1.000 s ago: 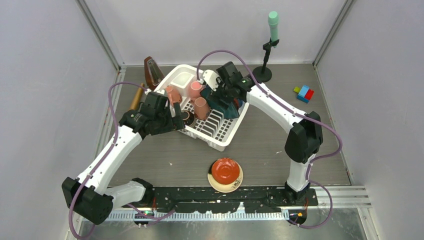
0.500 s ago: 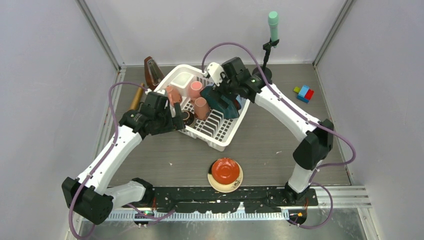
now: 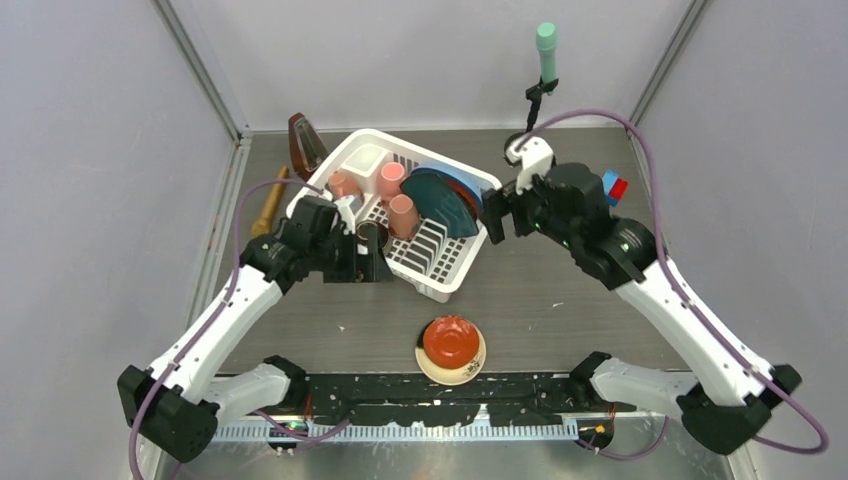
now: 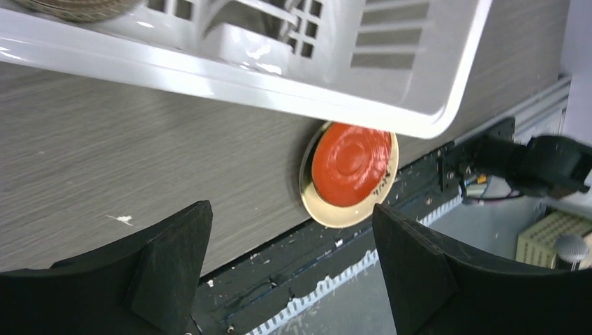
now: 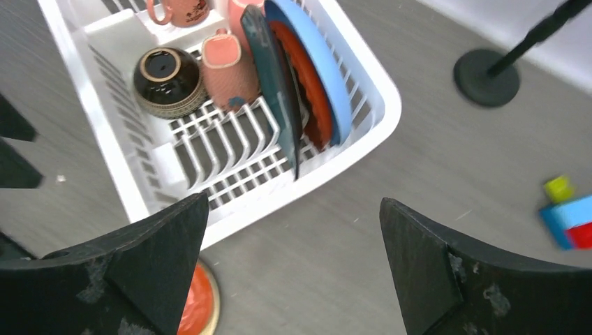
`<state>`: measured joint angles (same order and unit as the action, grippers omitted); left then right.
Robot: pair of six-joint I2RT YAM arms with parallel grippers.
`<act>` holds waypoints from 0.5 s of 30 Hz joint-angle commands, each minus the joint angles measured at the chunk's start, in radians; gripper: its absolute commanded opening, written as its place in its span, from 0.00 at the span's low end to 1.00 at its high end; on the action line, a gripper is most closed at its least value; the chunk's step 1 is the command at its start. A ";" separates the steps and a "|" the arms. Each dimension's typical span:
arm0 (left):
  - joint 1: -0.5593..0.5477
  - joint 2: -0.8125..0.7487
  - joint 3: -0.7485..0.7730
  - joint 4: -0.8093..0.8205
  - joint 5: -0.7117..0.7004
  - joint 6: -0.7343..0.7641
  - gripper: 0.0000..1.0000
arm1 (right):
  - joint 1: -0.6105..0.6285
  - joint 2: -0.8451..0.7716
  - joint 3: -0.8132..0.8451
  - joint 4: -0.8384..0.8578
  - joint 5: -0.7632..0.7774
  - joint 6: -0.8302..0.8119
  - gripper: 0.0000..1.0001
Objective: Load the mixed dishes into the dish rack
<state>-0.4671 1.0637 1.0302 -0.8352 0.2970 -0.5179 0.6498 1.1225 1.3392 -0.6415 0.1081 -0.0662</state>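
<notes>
The white dish rack (image 3: 440, 288) holds three pink mugs (image 3: 391, 177), the brown bowl (image 3: 373, 236), the dark teal plate (image 3: 440, 205) and the light blue plate (image 3: 472, 190), both upright. In the right wrist view a red plate (image 5: 307, 91) stands between the teal plate (image 5: 276, 77) and the blue plate (image 5: 324, 70). The red saucer (image 3: 450, 340) lies on the cream saucer (image 3: 450, 375) near the front edge. My left gripper (image 3: 368, 262) is open and empty at the rack's near-left side. My right gripper (image 3: 493, 215) is open and empty just right of the rack.
A brown metronome (image 3: 305, 143) and a wooden roller (image 3: 268, 200) sit left of the rack. A black stand with a green top (image 3: 545, 60) is at the back. Coloured toy blocks (image 3: 612, 185) lie behind my right wrist.
My right gripper has pulled back out of the rack to the right, leaving the dark teal plate standing in the dividers. My left gripper has shifted slightly nearer along the rack's side.
</notes>
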 commanded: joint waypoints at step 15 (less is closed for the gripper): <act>-0.531 -0.083 -0.310 0.323 -0.217 -0.337 0.85 | -0.001 -0.492 -0.683 -0.003 -0.063 0.749 0.77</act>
<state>-0.9115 0.9459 0.7654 -0.6235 0.1772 -0.7486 0.6495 0.6834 0.7155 -0.6823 0.0650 0.5045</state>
